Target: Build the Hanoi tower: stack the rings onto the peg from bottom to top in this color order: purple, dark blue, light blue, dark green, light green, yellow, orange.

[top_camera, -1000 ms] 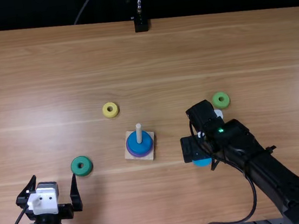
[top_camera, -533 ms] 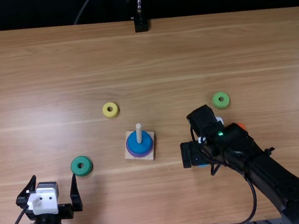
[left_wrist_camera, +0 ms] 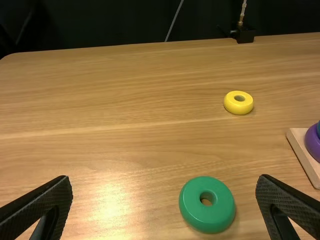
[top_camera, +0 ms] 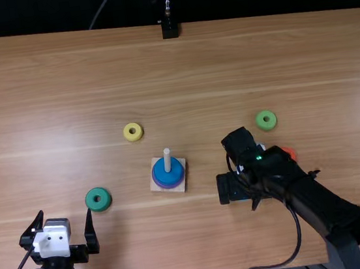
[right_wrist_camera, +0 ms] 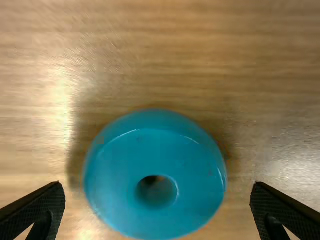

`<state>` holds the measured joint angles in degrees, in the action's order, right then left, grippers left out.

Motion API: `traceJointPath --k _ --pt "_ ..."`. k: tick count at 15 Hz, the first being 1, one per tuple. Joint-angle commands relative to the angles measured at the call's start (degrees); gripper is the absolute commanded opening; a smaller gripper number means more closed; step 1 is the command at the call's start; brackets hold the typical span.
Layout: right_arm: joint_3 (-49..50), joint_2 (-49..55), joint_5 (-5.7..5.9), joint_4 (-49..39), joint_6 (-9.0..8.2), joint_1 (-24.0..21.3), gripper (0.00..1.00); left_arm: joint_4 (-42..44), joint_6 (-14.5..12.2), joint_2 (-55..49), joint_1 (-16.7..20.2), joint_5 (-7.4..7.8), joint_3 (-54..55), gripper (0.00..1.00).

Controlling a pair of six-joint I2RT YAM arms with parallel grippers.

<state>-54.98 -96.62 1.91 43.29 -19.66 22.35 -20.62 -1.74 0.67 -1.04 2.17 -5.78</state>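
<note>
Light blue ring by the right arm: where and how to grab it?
Probably from above, pinching the light blue ring across opposite sides of its outer wall. It lies flat on the table, hole up, with the right gripper's open fingers straddling it. That grip should leave the hole free for the peg.

One square wooden base [top_camera: 182, 185], upright peg [top_camera: 167, 159]; purple ring [top_camera: 165, 187] beneath dark blue ring [top_camera: 162, 175]. Loose: yellow ring [top_camera: 127, 134], dark green ring [top_camera: 91, 201], light green ring [top_camera: 260, 122]. Orange ring [top_camera: 290, 152], partly covered by right arm [top_camera: 320, 203].
</note>
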Motion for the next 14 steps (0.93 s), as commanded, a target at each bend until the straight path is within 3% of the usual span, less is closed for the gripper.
traceJointPath --k 1,5,7,10,12,14 --pt "0.7 -0.1 0.09 -0.1 -1.22 -0.2 1.00 -4.9 -1.0 -0.7 0.1 1.09 5.8 1.00" --pt "0.6 -0.7 0.09 -0.1 -1.22 -0.1 1.00 -4.9 -1.0 -0.7 0.1 1.09 5.8 1.00" --pt "0.6 -0.9 0.20 -0.1 -1.22 -0.1 0.66 -4.9 -1.0 -0.7 0.1 1.09 5.8 1.00" --pt "0.7 -0.9 0.30 -0.1 -1.12 0.1 0.29 -4.9 -1.0 -0.7 0.1 1.09 5.8 1.00" --pt "0.8 -0.9 0.30 -0.4 -1.12 0.2 0.14 -4.9 -1.0 -0.7 0.0 1.09 5.8 1.00" --pt "0.6 -0.7 0.41 -1.0 -1.12 0.3 0.07 -4.9 -1.0 -0.7 0.1 1.09 5.8 1.00"
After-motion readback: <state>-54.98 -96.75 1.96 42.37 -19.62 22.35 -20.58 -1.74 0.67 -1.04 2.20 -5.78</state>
